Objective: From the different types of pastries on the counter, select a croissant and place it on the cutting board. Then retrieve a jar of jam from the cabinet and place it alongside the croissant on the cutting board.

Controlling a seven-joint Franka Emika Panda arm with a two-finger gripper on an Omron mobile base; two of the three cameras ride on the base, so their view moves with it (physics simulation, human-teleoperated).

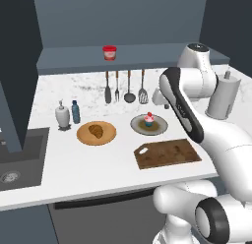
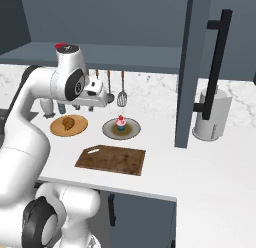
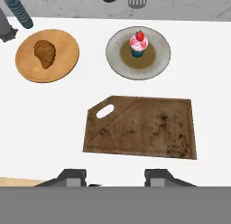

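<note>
Hovering high above the white marbled counter [image 1: 74, 164], with the two-finger tool [image 3: 115, 177] spread wide and holding nothing, fingertips [image 3: 72, 175] apart over bare counter just short of the dark brown rectangular wooden cutting board [image 3: 142, 127].

Sitting untouched: the small golden-brown croissant [image 3: 44, 53], centred on the round tan wooden plate [image 3: 27, 67], well apart from the board. Beside it, on a grey round dish [image 3: 160, 60], the pink-frosted cupcake with a red top [image 3: 138, 44], to be left alone. Up on the ledge of the dark blue-grey cabinet [image 1: 74, 58], the small squat red-lidded jar of jam [image 1: 109, 52], for later.

Step in hand, by judgement: reaching for the croissant. Best done by shifting across until directly over the pastry, turning the wrist so the fingers straddle its narrower width, then descending straight. Worth stopping just above the plate to avoid scraping it, and closing gently, since a soft pastry likely crushes or slips. Also worth steering clear of the small blue bottle [image 3: 19, 11] standing near the plate's far edge.
</note>
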